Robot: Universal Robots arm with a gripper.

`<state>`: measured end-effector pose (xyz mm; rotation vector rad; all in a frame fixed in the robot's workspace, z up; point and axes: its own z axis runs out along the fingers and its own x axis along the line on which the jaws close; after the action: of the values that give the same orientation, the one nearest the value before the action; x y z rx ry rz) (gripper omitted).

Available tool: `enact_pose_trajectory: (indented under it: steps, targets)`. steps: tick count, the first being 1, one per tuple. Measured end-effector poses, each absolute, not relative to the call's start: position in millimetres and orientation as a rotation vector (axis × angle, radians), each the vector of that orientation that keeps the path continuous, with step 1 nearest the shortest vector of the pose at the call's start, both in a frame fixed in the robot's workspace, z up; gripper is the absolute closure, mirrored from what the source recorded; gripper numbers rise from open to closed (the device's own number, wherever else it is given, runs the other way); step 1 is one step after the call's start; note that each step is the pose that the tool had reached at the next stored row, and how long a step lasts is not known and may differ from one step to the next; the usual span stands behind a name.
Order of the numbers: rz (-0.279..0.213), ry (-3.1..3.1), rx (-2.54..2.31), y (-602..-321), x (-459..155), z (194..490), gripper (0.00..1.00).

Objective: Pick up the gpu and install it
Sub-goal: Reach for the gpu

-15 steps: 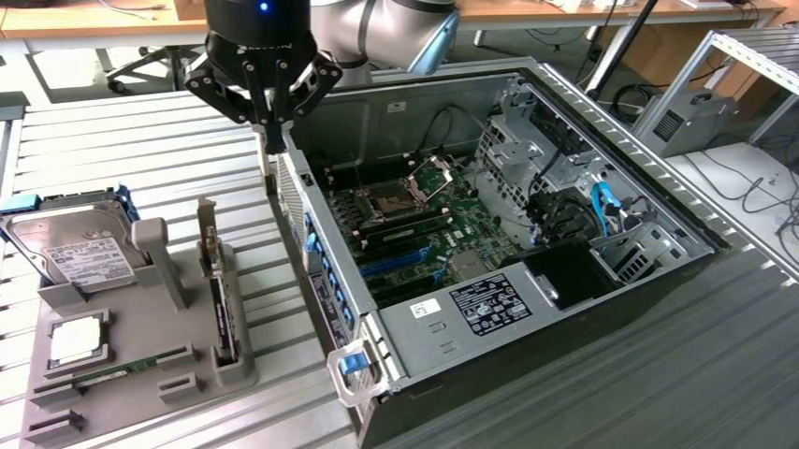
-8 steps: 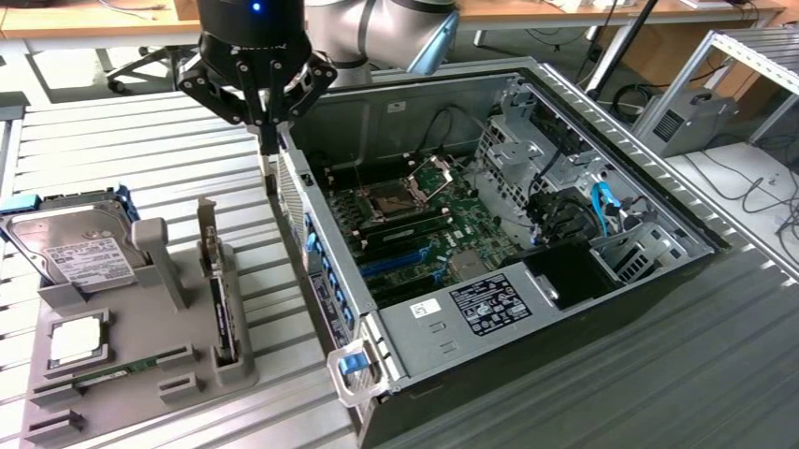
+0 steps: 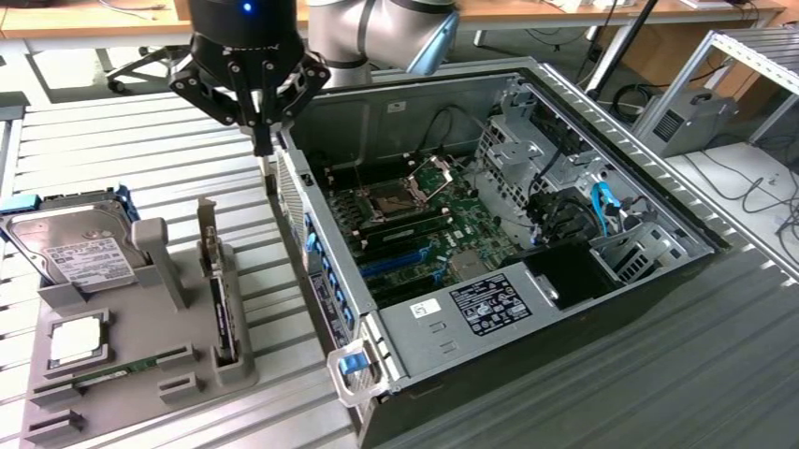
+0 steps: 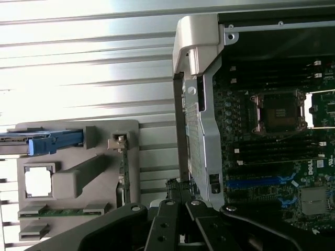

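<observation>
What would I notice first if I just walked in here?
The big grey metal computer case lies open on the table, its green motherboard bare inside. Over the case's edge on the exterior view's left hangs the black end effector, fingers shut. Further left, the thin dark gpu card with a silver metal bracket stands upright in a grey plastic holder.

Silver-grey tubular arm (image 3: 369, 33), blue-grey joint cap (image 3: 431, 47); black pincer (image 3: 262, 140), bolted linkage fingers (image 3: 299, 82), blue light (image 3: 246, 7).
</observation>
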<state>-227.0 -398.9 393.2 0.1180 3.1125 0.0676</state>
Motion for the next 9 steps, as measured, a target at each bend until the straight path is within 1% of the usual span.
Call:
enact_pose_trajectory:
  steps: [9]
  targets:
    - [0.068,3.112,0.118,-398.9,-233.4,393.1,0.89]
